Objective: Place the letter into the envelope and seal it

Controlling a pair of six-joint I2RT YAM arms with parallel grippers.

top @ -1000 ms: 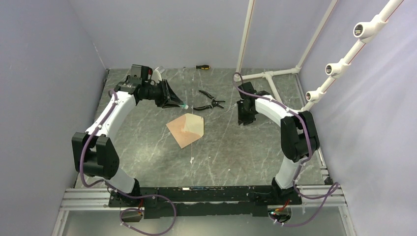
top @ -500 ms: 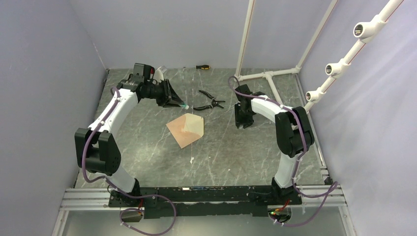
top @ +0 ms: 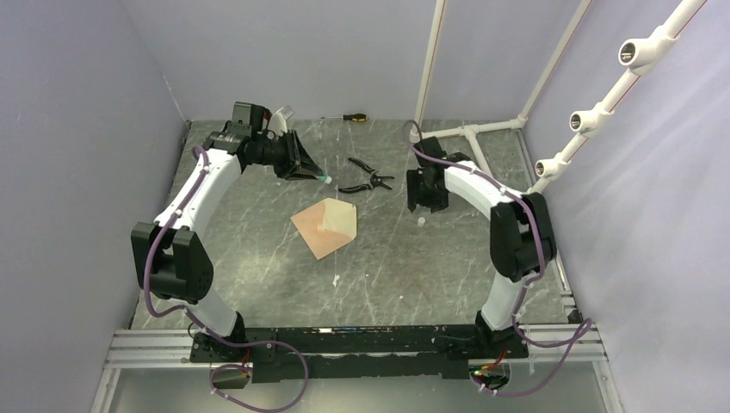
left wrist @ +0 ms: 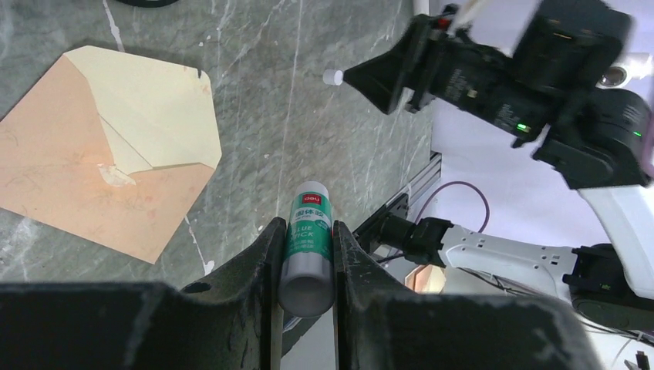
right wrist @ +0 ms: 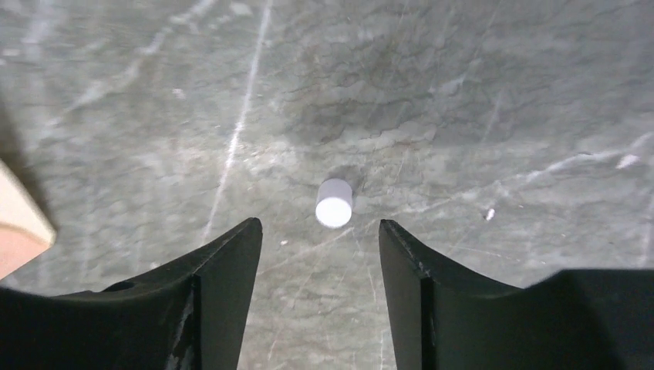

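The envelope (top: 325, 225) lies mid-table with its pointed flap open, cream inside (left wrist: 154, 108) and salmon-brown body (left wrist: 77, 185). I cannot tell the letter apart from it; no separate sheet shows. My left gripper (top: 320, 177) hovers behind the envelope, shut on a green-and-white glue stick (left wrist: 308, 235) with its tip pointing outward. My right gripper (top: 419, 206) is open and empty to the right of the envelope. In its wrist view (right wrist: 320, 223) a small white cap (right wrist: 334, 203) stands on the table just beyond the fingertips. The cap also shows in the top view (top: 421, 221).
Black pliers (top: 366, 178) lie behind the envelope, between the two grippers. A screwdriver (top: 349, 117) lies at the back wall. A white pipe frame (top: 465, 131) stands at the back right. A small white scrap (top: 335, 280) lies in front of the envelope.
My right gripper has opened and the white cap now lies uncovered just beyond its fingertips. My left gripper with the glue stick has shifted slightly back.
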